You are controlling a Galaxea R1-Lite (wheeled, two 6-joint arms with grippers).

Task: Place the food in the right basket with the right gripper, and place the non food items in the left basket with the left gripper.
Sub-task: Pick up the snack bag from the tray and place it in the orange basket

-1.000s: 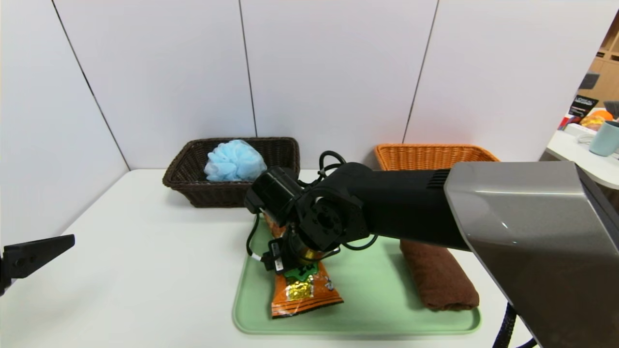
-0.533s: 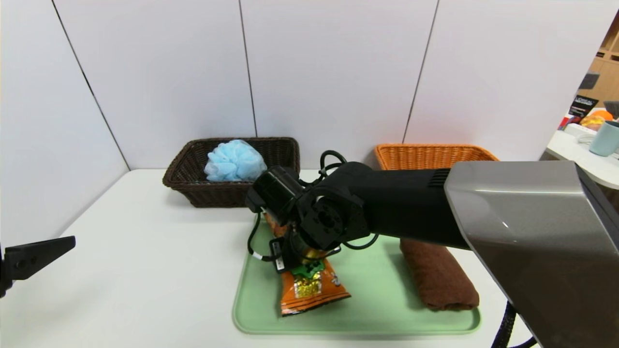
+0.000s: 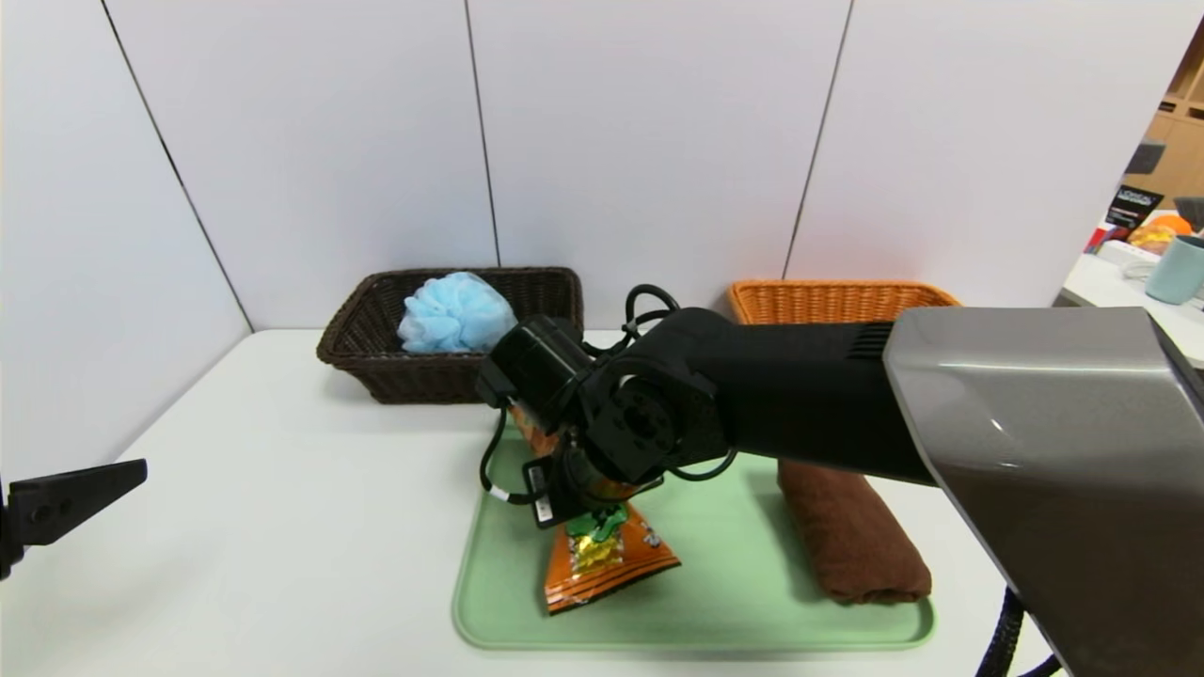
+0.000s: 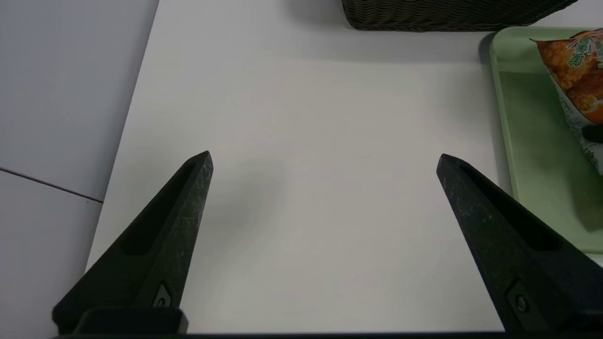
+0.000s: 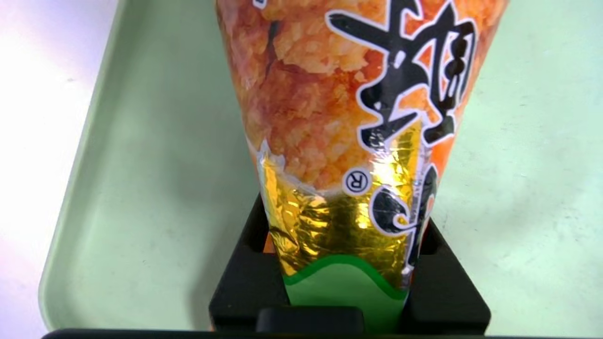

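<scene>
An orange snack bag [image 3: 607, 564] lies on the green tray [image 3: 752, 583], pinched narrow at its middle. My right gripper [image 3: 583, 508] reaches down over it and is shut on the bag [image 5: 358, 117]. In the right wrist view a black finger presses each side of the gold and green band. A rolled brown towel [image 3: 851, 536] rests on the tray's right side. A blue bath pouf [image 3: 456, 312] sits in the dark brown left basket [image 3: 376, 371]. The orange right basket [image 3: 828, 299] stands behind my right arm. My left gripper [image 4: 325, 157] hovers open over bare table at the far left.
White wall panels close the table off behind and on the left. The tray's edge [image 4: 499, 117] and the snack bag's corner [image 4: 577, 70] lie just right of my left gripper. A side table with a cup [image 3: 1176, 268] stands at the far right.
My right gripper has closed on the snack bag, squeezing it narrower. The bag's near end has swung slightly right on the tray. The left arm has not moved.
</scene>
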